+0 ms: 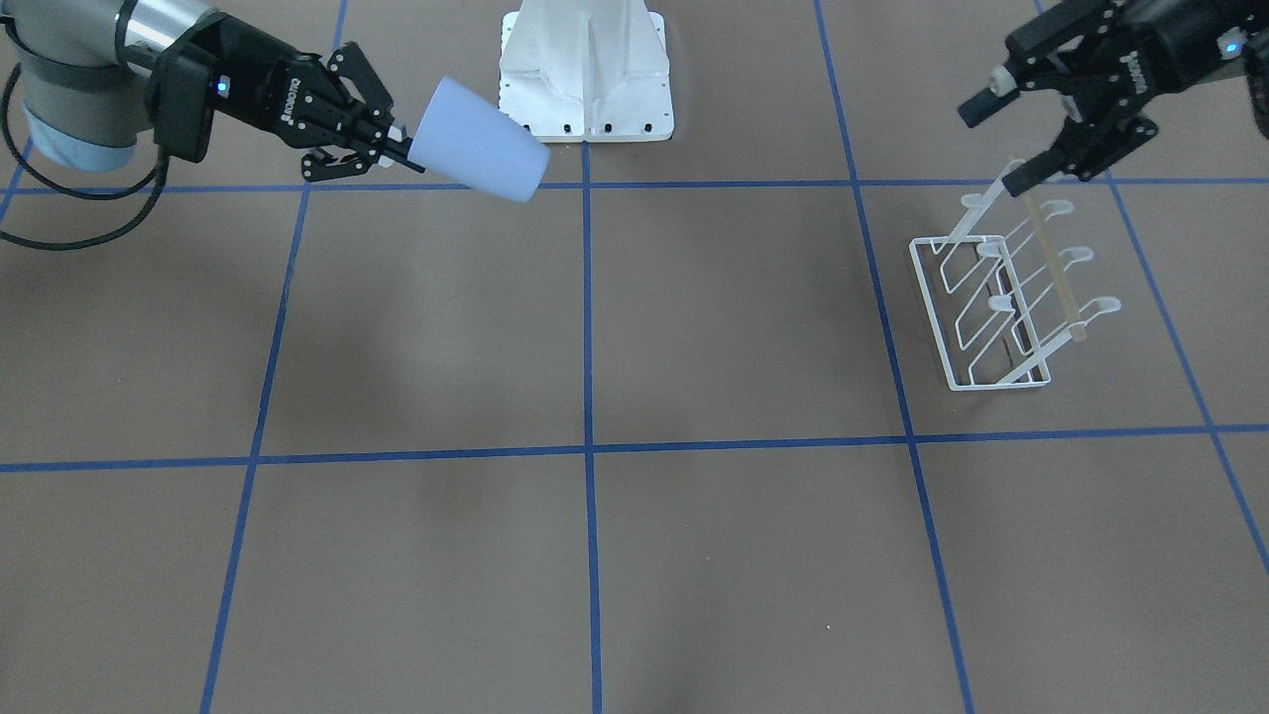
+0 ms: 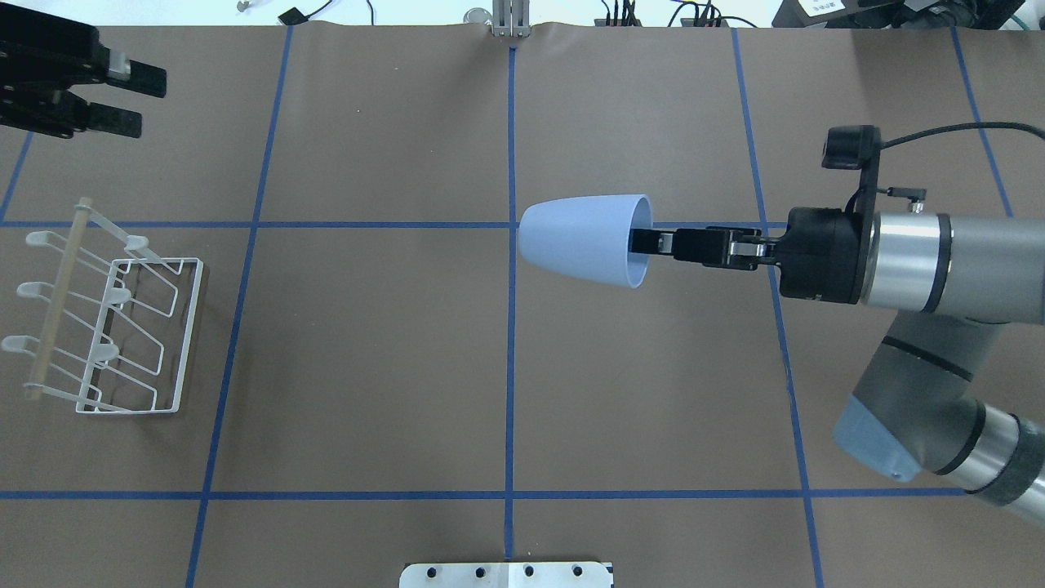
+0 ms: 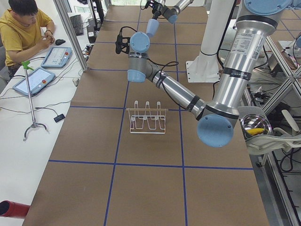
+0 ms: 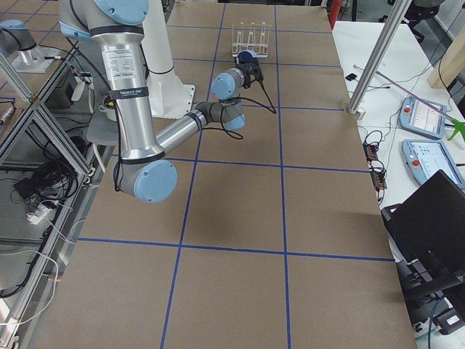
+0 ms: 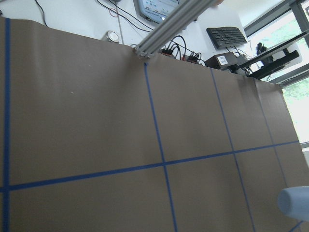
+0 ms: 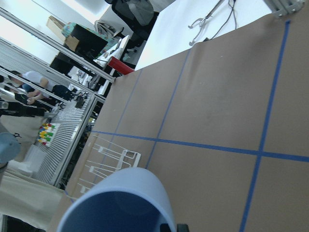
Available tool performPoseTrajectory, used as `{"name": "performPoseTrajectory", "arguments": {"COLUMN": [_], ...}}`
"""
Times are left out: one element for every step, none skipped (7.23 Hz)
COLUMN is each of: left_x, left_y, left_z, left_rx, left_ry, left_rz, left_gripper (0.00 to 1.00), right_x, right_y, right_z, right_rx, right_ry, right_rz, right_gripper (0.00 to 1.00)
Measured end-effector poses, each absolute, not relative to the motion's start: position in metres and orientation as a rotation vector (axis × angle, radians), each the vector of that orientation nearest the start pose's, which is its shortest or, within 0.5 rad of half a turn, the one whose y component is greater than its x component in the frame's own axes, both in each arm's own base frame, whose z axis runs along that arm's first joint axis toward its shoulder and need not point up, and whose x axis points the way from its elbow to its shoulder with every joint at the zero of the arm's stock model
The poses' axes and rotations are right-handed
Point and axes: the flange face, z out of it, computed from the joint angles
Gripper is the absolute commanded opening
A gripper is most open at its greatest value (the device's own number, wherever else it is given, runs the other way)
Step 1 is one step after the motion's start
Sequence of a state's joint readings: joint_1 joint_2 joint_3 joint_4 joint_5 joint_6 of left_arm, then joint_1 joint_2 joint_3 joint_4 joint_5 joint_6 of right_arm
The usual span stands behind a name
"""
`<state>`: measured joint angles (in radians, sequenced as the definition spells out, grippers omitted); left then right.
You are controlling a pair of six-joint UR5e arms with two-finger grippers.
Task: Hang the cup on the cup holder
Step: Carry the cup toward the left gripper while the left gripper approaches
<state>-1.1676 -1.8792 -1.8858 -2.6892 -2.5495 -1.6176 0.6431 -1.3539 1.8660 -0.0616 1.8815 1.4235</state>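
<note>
the right arm [image 2: 906, 261] reached out level over the middle of the desk [image 2: 367, 384], wrist turned so its fingers pointed toward the robot's left. the right arm's jaws were clamped on the rim wall of the cup [image 2: 575, 241], one finger inside the mouth and the other outside. the pale blue cup lay on its side in the air, clear of the desk, with its mouth facing the wrist and its narrow base leading toward the left.

the left arm [image 3: 178, 92] stretched forward past the far end of the cup holder [image 2: 114, 314]. the left arm's jaws stood wide apart and held nothing. in the front-facing view one finger overlapped a prong tip, though contact could not be judged.

the white wire cup holder stood on the desk's left side, well apart from the cup, its prongs bare.
</note>
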Motion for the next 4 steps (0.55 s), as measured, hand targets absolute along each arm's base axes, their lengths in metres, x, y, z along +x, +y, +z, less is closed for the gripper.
{"name": "performPoseTrajectory", "arguments": {"left_x": [0.163, 0.181, 0.203, 0.224], "left_y": [-0.454, -0.441, -0.428, -0.414], "left_z": [0.217, 0.21, 0.205, 0.201], "left_rx": [0.151, 0.084, 0.029, -0.016], "left_ry": [1.715, 1.778, 1.844, 1.915], "left_rz": [-0.07, -0.083, -0.101, -0.117], "left_gripper": [0.98, 0.98, 0.98, 0.98], "right_x": [-0.339, -0.357, -0.37, -0.379], "right_y": [-0.35, -0.335, -0.327, -0.321], "right_z": [0.247, 0.244, 0.241, 0.236], "right_rx": [0.603, 0.612, 0.616, 0.622], "right_ry": [-2.013, -2.104, -2.168, -2.221], "right_rz": [0.013, 0.026, 0.035, 0.046], "right_gripper": [0.0, 0.0, 0.0, 0.0]}}
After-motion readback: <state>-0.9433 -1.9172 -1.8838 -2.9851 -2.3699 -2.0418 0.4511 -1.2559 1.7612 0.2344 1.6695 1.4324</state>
